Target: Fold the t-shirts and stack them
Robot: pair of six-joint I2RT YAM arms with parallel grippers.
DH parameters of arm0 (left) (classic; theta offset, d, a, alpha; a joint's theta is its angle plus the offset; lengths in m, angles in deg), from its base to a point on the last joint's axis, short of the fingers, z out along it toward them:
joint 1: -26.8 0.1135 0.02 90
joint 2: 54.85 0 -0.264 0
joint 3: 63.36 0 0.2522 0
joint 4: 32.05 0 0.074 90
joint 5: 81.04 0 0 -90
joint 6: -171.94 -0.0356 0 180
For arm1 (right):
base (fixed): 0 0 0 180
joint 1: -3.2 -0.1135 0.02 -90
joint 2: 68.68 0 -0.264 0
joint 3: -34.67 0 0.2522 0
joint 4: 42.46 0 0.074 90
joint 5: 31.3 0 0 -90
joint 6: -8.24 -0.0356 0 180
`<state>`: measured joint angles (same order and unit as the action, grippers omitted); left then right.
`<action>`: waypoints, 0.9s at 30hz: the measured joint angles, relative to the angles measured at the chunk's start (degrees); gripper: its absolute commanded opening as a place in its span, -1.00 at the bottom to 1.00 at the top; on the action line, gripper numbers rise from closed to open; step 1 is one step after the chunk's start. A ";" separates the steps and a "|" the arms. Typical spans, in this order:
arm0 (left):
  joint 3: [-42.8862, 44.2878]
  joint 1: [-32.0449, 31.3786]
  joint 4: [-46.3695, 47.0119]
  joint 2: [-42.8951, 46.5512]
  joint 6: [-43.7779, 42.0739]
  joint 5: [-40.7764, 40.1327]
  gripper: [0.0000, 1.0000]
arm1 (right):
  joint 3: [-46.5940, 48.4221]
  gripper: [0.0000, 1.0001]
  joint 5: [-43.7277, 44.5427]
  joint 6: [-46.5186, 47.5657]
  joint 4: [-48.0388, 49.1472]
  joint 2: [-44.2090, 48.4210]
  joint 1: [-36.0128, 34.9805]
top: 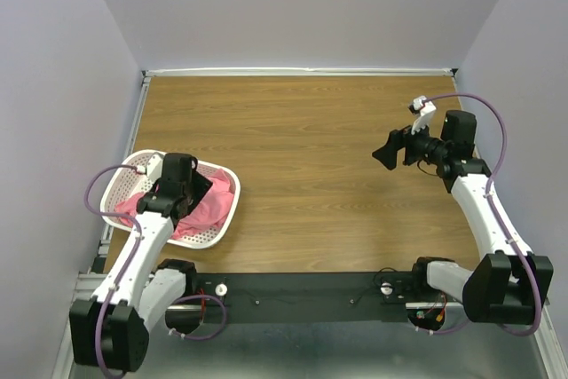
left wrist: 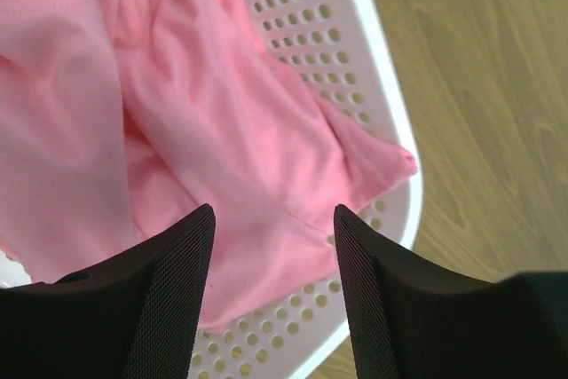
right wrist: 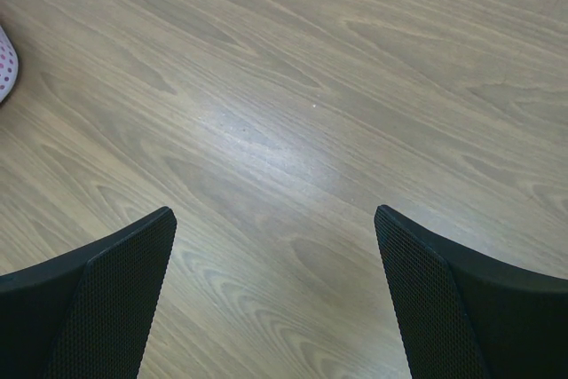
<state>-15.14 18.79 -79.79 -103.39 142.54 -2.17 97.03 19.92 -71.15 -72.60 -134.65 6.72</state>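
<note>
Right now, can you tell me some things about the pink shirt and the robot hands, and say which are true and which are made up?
1. The pink t-shirt lies crumpled inside the white basket. True.
2. The right gripper is holding the shirt. False: it is open over the bare table and holds nothing.
3. The left gripper is open, over the basket. True.
4. The shirt is folded flat on the wood. False: it is bunched up in the basket, not folded.
5. The basket sits on the right arm's side. False: it is on the left arm's side.
</note>
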 measured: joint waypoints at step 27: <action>31.28 -3.69 43.32 0.87 -22.95 39.12 -1.00 | 0.11 1.00 0.61 0.20 -0.24 1.92 0.00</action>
<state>16.14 15.10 -36.47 -102.51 119.59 36.95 97.14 20.53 -70.95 -72.84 -132.73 6.72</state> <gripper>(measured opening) 0.014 0.998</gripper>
